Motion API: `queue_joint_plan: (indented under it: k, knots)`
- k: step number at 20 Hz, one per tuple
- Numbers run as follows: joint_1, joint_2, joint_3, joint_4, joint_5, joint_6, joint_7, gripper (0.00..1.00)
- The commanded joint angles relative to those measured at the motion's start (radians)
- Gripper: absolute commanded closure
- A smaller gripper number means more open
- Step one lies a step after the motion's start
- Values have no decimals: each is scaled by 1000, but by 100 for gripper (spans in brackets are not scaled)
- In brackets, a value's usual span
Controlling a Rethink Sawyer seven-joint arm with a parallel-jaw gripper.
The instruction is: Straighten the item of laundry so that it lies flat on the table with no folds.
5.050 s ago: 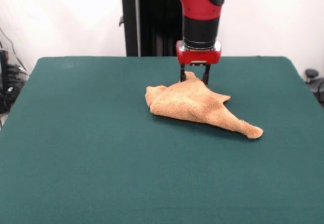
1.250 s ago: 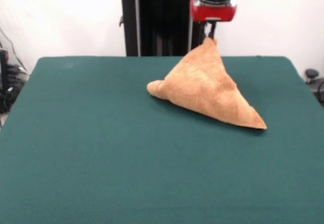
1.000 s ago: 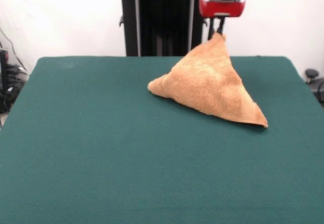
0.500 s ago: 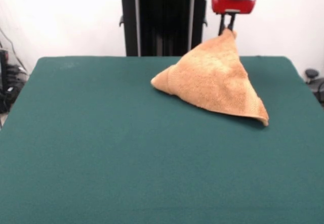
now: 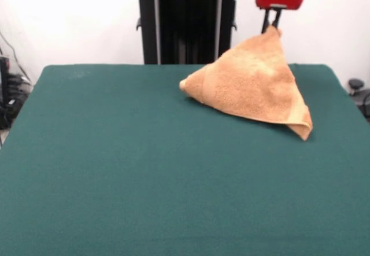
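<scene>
The item of laundry (image 5: 254, 85) is an orange-tan towel pulled up into a tent shape over the dark green table (image 5: 115, 169). Its top corner is pinched in my gripper (image 5: 272, 29), which is shut on it high above the table at the upper right. From there the cloth slopes down to a left corner (image 5: 186, 86) and a right corner (image 5: 303, 130), both resting on the table. The right corner is folded under itself.
The black pedestal column (image 5: 185, 22) stands behind the table's far edge. A white wall fills the background. Cables and dark gear (image 5: 8, 94) sit off the left side, and a small dark object (image 5: 357, 88) off the right edge.
My gripper has risen and moved right with the towel corner. The towel went from a crumpled heap to a stretched tent, and its lower edge slid right across the table.
</scene>
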Motion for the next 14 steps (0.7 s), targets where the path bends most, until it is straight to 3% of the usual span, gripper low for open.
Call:
queue_joint_plan:
  k: [1, 11, 14]
  knots:
    - [45, -10, 13, 77, 95, -74, 341, 100]
    - [78, -10, 31, 90, 123, -95, 389, 100]
    - [23, 19, 89, 95, 102, -146, 392, 100]
